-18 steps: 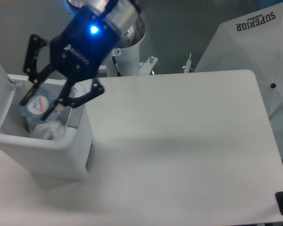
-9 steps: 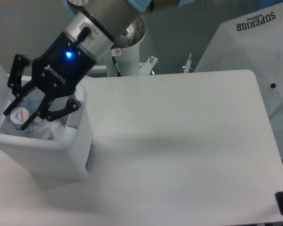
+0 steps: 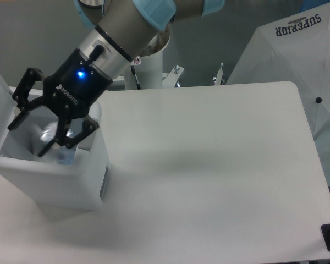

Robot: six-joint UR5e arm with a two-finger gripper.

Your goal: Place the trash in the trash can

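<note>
Fixed camera, overhead-oblique view. The hand [image 3: 28,136] hangs over the open mouth of the trash can [image 3: 71,176], which stands at the left edge of the white surface [image 3: 209,165]. Its two black fingers [image 3: 23,102] are spread wide apart and grip nothing. A blue indicator light [image 3: 81,75] glows on the hand's black body.

The clear crinkled bottle [image 3: 63,154] lies inside the trash can, below the hand and toward the can's right inner wall, beside the lower finger; whether the two touch cannot be told. Pale crumpled material [image 3: 47,132] shows between the spread fingers, deeper in the can; whether it is the wrapper cannot be told from this view. The can's lid [image 3: 0,110] stands raised at the left.

A white umbrella [image 3: 291,60] printed "SUPERIOR" sits beyond the surface's far right corner. A white post [image 3: 151,66] rises behind the surface's rear edge.
</note>
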